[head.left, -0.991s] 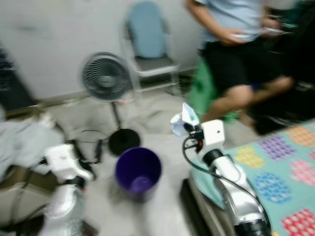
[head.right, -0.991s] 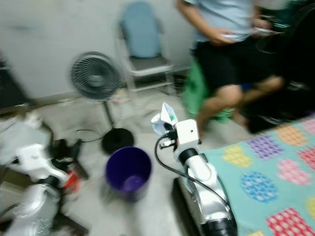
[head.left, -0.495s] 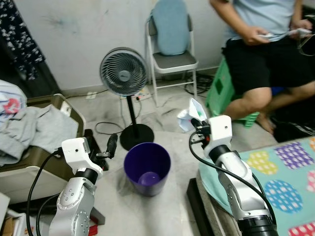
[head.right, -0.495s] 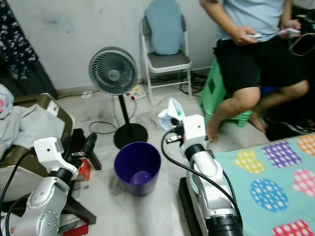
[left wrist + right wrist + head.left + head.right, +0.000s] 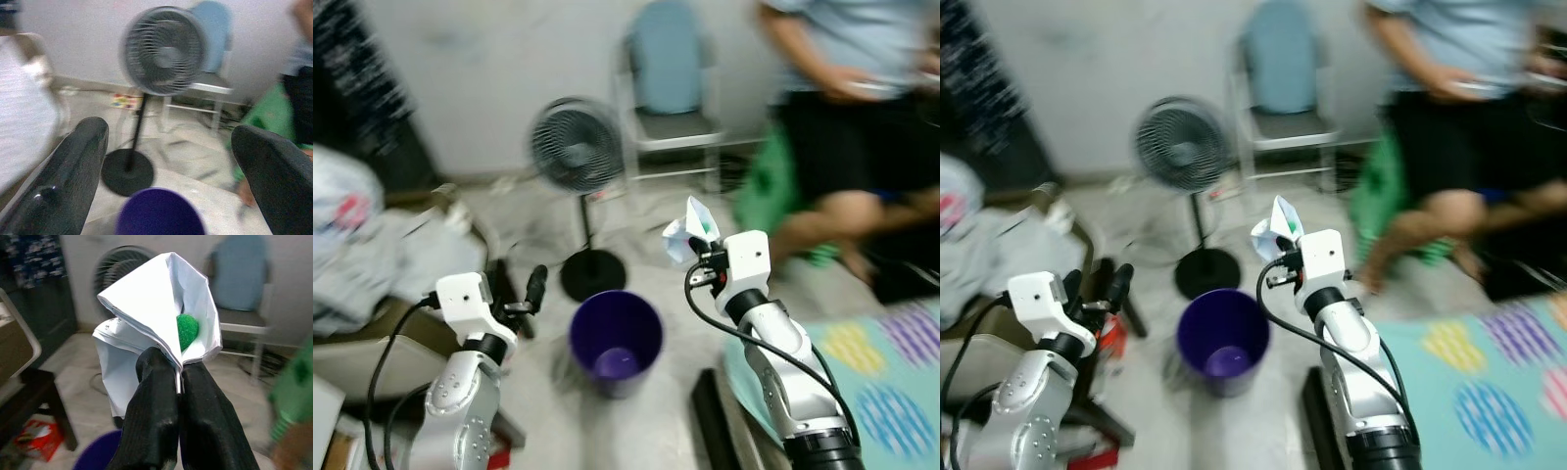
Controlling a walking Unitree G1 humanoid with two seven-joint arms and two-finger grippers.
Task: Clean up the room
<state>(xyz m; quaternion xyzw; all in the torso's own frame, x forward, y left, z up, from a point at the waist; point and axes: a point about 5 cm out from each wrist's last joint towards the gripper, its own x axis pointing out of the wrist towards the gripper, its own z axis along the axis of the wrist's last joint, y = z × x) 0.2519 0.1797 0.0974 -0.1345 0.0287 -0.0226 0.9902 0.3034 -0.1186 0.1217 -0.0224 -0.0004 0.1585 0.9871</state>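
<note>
My right gripper point(image 5: 697, 257) is shut on a crumpled white paper point(image 5: 686, 227) with a green spot point(image 5: 187, 330) on it, held up above and to the right of a purple bin point(image 5: 616, 341). The wrist view shows both fingers point(image 5: 155, 401) pinching the paper point(image 5: 151, 323). The bin stands open on the floor between my arms, and its rim point(image 5: 159, 214) shows between the left fingers. My left gripper point(image 5: 530, 294) is open, raised to the bin's left, with nothing between its fingers point(image 5: 73, 171).
A standing fan point(image 5: 576, 147) and a folding chair point(image 5: 668, 93) are behind the bin by the wall. A person point(image 5: 862, 117) sits at the right on a green stool. A patterned mat point(image 5: 886, 382) lies at right; clothes point(image 5: 352, 255) pile at left.
The view has swung and blurred, so the camera is moving. The paper stays pinched in the right gripper; both arms hold about the same pose.
</note>
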